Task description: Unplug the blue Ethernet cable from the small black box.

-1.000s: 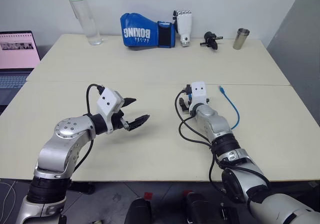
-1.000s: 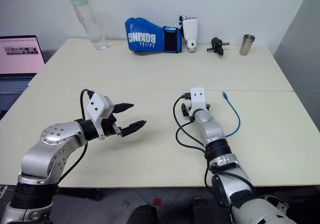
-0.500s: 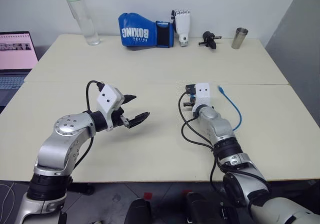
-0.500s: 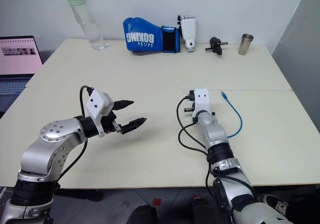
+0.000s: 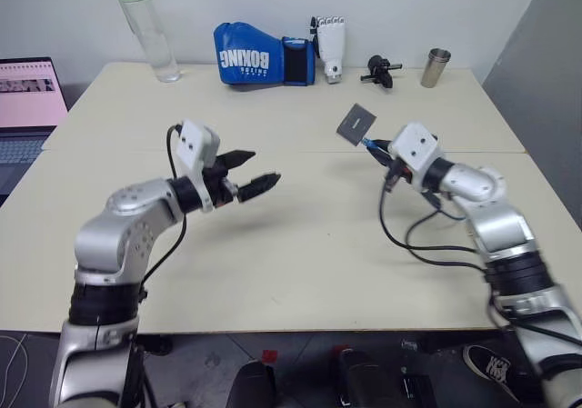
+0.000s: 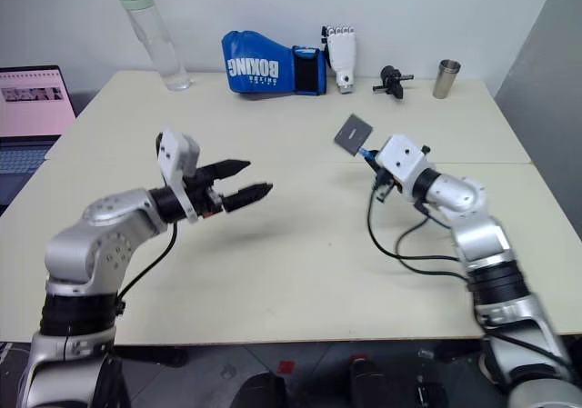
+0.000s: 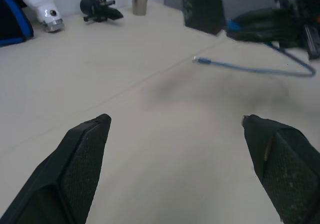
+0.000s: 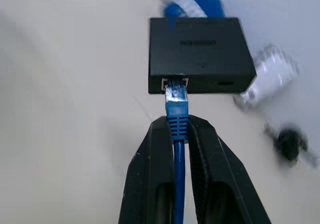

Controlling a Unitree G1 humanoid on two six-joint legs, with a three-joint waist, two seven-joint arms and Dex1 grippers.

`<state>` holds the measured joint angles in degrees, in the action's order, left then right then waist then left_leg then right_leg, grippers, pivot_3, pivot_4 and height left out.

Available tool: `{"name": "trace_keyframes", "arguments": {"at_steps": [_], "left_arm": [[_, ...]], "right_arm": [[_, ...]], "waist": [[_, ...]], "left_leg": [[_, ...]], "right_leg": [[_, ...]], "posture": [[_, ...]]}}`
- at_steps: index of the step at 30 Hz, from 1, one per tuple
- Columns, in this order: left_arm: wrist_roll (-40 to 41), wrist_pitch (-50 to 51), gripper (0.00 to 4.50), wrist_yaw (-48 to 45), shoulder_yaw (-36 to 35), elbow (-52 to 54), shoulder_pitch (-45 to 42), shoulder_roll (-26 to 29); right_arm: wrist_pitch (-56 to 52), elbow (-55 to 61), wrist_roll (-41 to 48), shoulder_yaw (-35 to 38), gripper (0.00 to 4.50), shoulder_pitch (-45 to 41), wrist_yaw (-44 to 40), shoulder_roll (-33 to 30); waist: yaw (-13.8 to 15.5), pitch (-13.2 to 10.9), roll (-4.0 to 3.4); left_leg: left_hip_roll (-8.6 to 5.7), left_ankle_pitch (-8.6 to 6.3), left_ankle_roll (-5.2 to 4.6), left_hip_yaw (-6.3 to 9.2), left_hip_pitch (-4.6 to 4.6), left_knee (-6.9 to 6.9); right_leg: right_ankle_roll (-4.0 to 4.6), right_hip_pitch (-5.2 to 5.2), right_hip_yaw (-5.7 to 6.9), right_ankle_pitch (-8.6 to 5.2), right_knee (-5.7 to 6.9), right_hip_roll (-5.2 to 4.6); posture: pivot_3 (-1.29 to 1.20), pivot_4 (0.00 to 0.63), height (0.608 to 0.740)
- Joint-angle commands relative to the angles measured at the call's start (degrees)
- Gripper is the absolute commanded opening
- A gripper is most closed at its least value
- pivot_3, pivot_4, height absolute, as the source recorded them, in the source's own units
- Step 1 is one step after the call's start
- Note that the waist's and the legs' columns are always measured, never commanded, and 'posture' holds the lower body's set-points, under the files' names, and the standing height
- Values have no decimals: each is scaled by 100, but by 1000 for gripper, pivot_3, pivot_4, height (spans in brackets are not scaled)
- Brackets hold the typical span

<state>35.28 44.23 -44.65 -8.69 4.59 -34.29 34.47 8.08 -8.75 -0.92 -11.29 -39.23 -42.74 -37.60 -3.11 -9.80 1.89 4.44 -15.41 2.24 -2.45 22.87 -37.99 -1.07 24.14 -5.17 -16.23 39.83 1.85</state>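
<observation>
My right gripper (image 8: 177,131) is shut on the blue Ethernet cable (image 8: 176,102) just behind its plug. That plug sits in a port on one edge of the small black box (image 8: 200,54). The box (image 5: 356,123) hangs off the cable in the air, above the table's middle seam, a little ahead of the right gripper (image 5: 373,144). In the left wrist view the rest of the cable (image 7: 250,67) trails down to a free plug lying on the table. My left gripper (image 5: 264,167) is open and holds nothing, raised over the table well to the left of the box.
Along the back edge of the beige table (image 5: 300,244) stand a clear bottle (image 5: 136,26), a blue boxing glove (image 5: 255,54), a white robot hand (image 5: 329,44), a knobbly black gadget (image 5: 377,67) and a metal cup (image 5: 436,67). A laptop (image 5: 27,99) is off to the far left.
The right gripper shut on the cable, rose from the table and swung right with its wrist rolling, lifting the box with it. The left arm rose slightly.
</observation>
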Motion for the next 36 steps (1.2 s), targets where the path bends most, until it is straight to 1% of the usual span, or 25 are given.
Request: {"name": "trace_keyframes", "arguments": {"at_steps": [1,3,8,10,14,20,27,29,30,34,36], "left_arm": [[481,407,4500,-223,-107,-195,-478,-65],[510,432,4500,-360,-23,-342,-643,-82],[319,201,4500,-875,405,-582,-896,-101],[204,67,4500,-1026,568,-631,-921,-83],[-5,-259,4500,-1194,767,-965,-1116,-250],[-32,-410,4500,-1378,791,-1300,-1423,-478],[97,-288,3154,-1678,755,-1299,-1407,-451],[94,-275,2591,-1716,758,-1283,-1385,-456],[86,-278,2437,-1726,757,-1286,-1393,-467],[60,-307,1462,-1692,730,-1371,-1459,-531],[56,-304,1128,-1708,751,-1387,-1462,-548]], "right_arm": [[2429,-909,-826,-300,134,-277,33,-290],[3151,-1364,-1126,-343,134,-447,286,-280],[3992,-1865,-1523,-399,134,-899,738,33],[4111,-1955,-1601,-382,134,-997,849,116],[4310,-1964,-1774,-394,134,-1172,1031,232],[4306,-1804,-1810,-412,134,-1190,1001,282],[4188,-1794,-1848,-388,132,-1167,1008,246],[4175,-1775,-1854,-387,132,-1167,1014,248],[4155,-1770,-1844,-381,132,-1168,1019,258],[4156,-1726,-1842,-384,132,-1166,1020,270],[4174,-1724,-1858,-403,132,-1175,1024,284]], "waist": [[-14,-1,1],[-16,-1,1],[-25,-1,1],[-19,-1,1],[-3,-1,1],[26,-1,1],[14,-1,1],[15,-1,1],[15,-1,1],[16,-1,1],[16,-1,1]], "left_leg": [[-1,0,0,-3,-2,0],[-2,1,1,-5,-2,-5],[2,15,27,-16,-4,-5],[3,16,28,-16,-4,-5],[3,17,30,-19,-4,-8],[-1,17,30,-24,-3,-12],[2,17,30,-24,-4,-11],[2,17,30,-23,-4,-11],[2,17,30,-23,-4,-11],[1,17,30,-23,-4,-11],[1,17,30,-23,-4,-11]], "right_leg": [[0,0,-6,0,3,-1],[0,0,-6,0,6,-3],[2,7,-18,1,13,-3],[2,7,-16,2,13,-3],[3,5,-16,2,14,-6],[3,4,-17,2,15,-12],[3,5,-17,2,16,-11],[3,5,-17,2,16,-11],[3,5,-17,2,16,-12],[3,5,-17,2,16,-12],[3,5,-17,2,16,-12]], "posture": [[0,150,740],[0,150,740],[0,150,740],[0,150,740],[0,150,740],[0,150,740],[0,150,740],[0,150,740],[0,150,740],[0,150,740],[0,150,740]]}}
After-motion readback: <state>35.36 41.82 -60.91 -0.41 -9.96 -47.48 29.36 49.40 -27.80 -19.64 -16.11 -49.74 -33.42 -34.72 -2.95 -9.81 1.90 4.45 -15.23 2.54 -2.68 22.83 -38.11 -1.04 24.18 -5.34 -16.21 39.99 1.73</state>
